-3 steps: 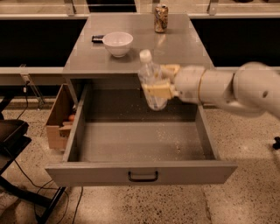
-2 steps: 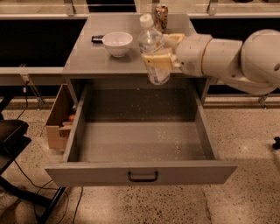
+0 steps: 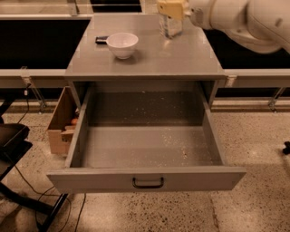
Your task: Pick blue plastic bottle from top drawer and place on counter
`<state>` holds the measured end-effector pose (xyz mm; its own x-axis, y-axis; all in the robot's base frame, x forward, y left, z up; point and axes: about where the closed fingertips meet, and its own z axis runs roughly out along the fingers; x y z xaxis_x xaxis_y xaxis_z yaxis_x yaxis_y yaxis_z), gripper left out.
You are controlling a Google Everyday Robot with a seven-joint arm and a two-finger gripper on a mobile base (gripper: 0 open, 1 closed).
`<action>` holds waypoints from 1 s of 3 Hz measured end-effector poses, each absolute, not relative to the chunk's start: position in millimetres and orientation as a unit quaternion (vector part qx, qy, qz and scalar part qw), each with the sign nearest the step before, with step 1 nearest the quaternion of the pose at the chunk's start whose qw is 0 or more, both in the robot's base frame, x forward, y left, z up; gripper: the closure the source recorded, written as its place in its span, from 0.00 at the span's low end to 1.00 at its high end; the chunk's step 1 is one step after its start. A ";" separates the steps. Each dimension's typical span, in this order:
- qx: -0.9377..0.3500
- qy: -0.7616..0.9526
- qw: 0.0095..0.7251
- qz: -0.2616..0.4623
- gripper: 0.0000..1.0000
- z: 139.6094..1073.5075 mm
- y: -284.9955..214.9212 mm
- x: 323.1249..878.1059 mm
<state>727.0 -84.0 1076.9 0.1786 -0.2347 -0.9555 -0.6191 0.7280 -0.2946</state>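
Setting: robot testing lab or plain institutional workroom.
Furniture: grey metal cabinet with a white bowl on its counter [image 3: 149,63]; top drawer [image 3: 145,179] pulled fully out.
Floor: speckled terrazzo [image 3: 253,204], with loose cables [image 3: 74,213] trailing at lower left.
Clutter: open cardboard box [image 3: 61,122] on the floor beside the cabinet.
Robot: white arm [image 3: 244,16] at upper right; gripper [image 3: 172,9] above the counter's far end, clasped on the blue plastic bottle [image 3: 171,28].
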 end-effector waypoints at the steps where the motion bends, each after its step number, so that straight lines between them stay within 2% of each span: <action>1: -0.296 0.641 0.697 0.126 1.00 1087.7 -105.7 778.8; 3: -0.193 0.676 0.705 0.094 1.00 1038.7 -191.2 845.3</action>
